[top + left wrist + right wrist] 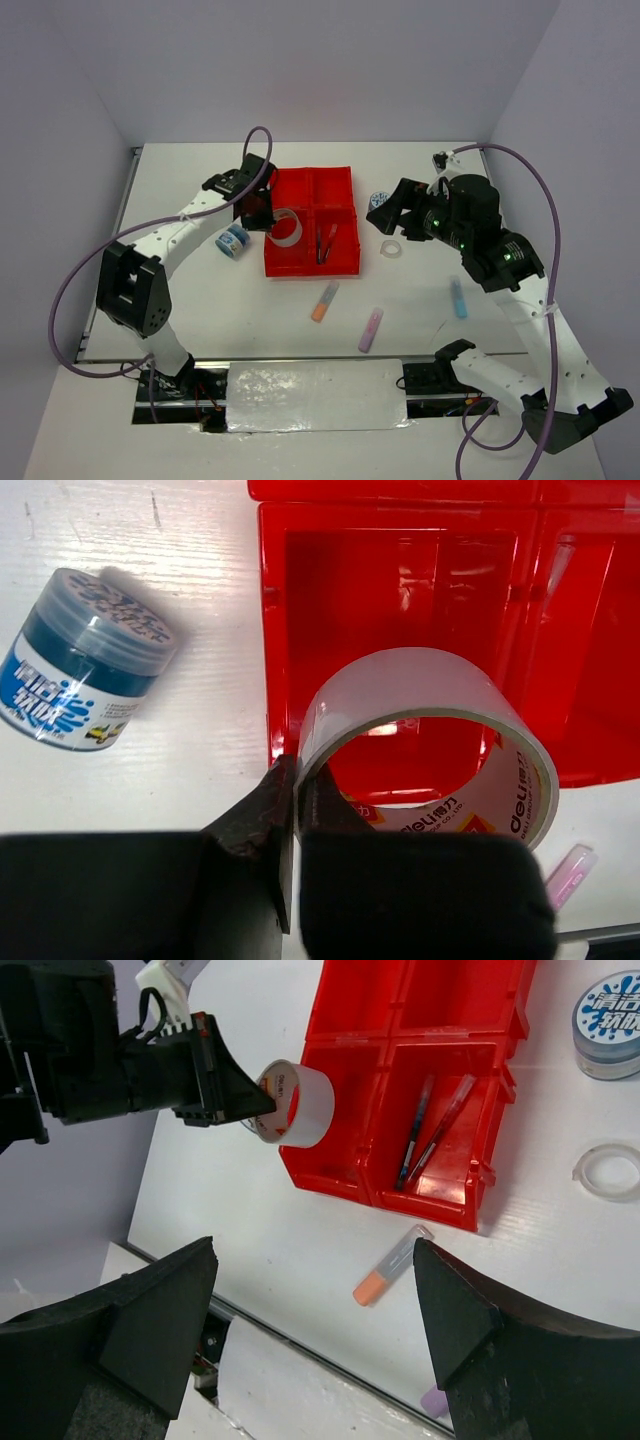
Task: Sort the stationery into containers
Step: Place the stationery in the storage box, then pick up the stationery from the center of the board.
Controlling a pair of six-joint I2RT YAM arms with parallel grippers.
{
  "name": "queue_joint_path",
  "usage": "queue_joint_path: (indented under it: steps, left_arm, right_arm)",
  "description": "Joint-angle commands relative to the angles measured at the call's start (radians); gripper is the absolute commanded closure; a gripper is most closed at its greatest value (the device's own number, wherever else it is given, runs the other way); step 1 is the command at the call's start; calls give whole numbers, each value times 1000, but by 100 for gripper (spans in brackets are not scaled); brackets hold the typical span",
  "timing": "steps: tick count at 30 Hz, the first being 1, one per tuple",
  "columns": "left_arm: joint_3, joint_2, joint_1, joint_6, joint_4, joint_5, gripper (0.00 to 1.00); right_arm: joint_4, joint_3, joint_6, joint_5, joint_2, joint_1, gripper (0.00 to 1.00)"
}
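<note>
Left gripper (296, 790) jaws pinched on the wall of the tape ring (400, 680). Ring held on edge just over the near-left compartment (400, 580) of the red tray (340, 175); drop looks straight down. Right gripper (312, 1260) jaws wide, empty, beside the tray's right side.

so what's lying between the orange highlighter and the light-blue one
The purple highlighter, slightly lower in the frame than the orange highlighter and light-blue highlighter; seen in the top external view.
</note>
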Motion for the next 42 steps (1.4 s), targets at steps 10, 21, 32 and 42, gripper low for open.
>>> queue_joint_path:
  steps: [10, 21, 32, 42]
  left_arm:
    - [4, 96, -5, 9, 112, 1, 76]
    - [67, 128, -8, -16, 94, -53, 30]
    - [220, 13, -107, -36, 47, 26, 32]
    - [234, -105, -111, -1, -42, 12, 25]
  right_arm:
    - [-15, -10, -49, -29, -29, 7, 14]
    - [-24, -14, -67, -29, -31, 7, 14]
    - [-97, -192, 29, 301, 118, -7, 16]
    - [17, -200, 14, 336, 463, -103, 36]
